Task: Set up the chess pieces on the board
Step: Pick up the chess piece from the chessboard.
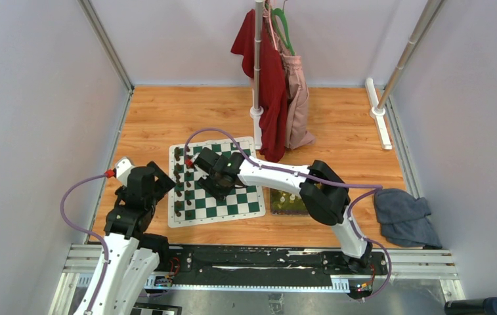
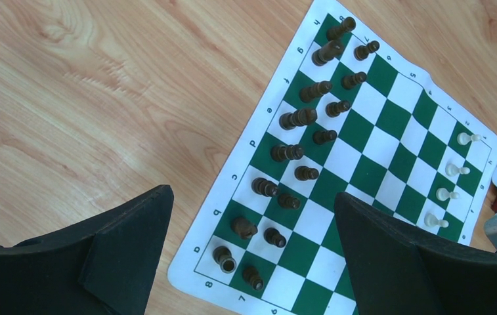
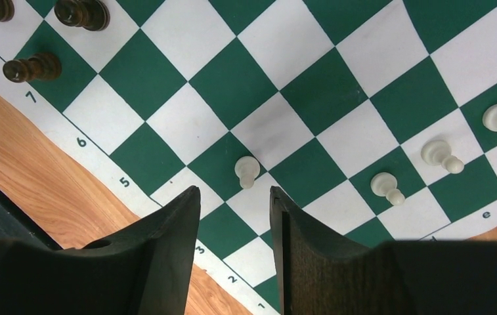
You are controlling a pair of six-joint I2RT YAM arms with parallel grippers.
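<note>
Hovering my right gripper [image 3: 234,193] over the board [image 3: 337,85]. Matte black fingers [image 3: 167,243] are spread, nothing between them. (me)

Nearest thing to the tips? (ops)

One cream-white pawn [image 3: 247,172]: smooth plastic, round head on a flared base. It's upright on the board just beyond the fingertips and I'm not touching it. Three more white pawns [image 3: 441,154] stand in a slanted row off to the right in my wrist view, one per square. (me)

Board surface? (ops)

Thin flat mat of dark green and white squares. The white border has printed numbers and letters. It lies on a table [image 2: 68,98] with a pale wood-grain top. (me)

Other colour? (ops)

Dark brown chessmen [image 2: 296,118], glossy turned shapes of mixed heights. They fill two rows along the edge opposite the white pawns. (me)

Left side? (ops)

Left gripper [image 2: 252,197] is wide apart and empty, beside the middle of the board's left edge by the brown rows. A yellow-green rectangular tray [image 1: 275,209] sits just beside the board's right edge. There are white chessmen in it. (me)
</note>
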